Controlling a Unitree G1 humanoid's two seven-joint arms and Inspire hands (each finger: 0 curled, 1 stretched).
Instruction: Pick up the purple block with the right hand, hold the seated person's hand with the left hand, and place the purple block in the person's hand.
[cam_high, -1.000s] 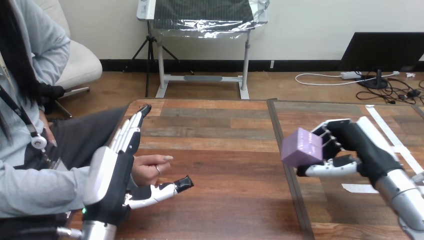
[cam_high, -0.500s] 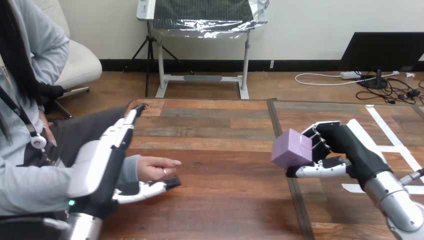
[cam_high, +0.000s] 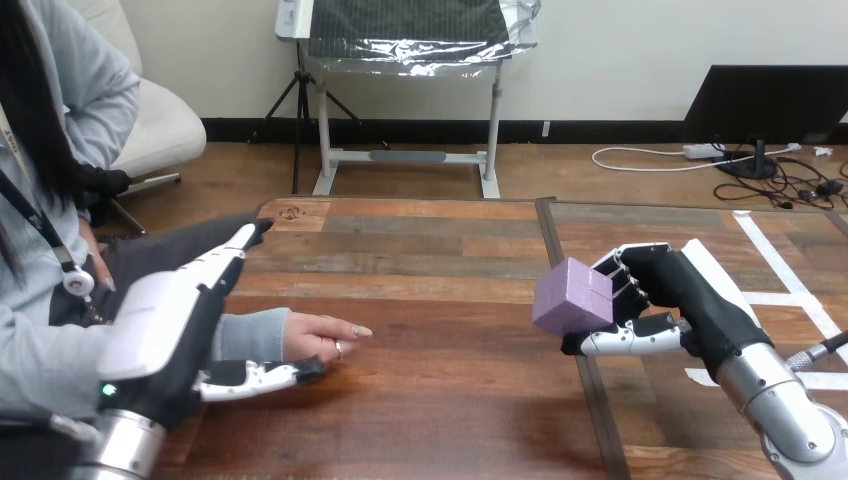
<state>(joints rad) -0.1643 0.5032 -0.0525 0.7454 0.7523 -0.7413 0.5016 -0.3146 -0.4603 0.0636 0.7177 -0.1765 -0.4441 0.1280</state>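
- The right robot hand (cam_high: 690, 290) pinches the purple block (cam_high: 572, 297) between curled fingers and thumb. It holds the block lifted above the table (cam_high: 440, 260) near its middle, presumably for carrying leftward.
- The left robot hand (cam_high: 160, 325) is spread, fingers straight, beside the table's left edge. The person's hand (cam_high: 318, 337) lies on the table, its wrist between those fingers and the thumb, not gripped.
- On the wood between the 2 robot hands lies the person's hand, and its palm seems to face down.
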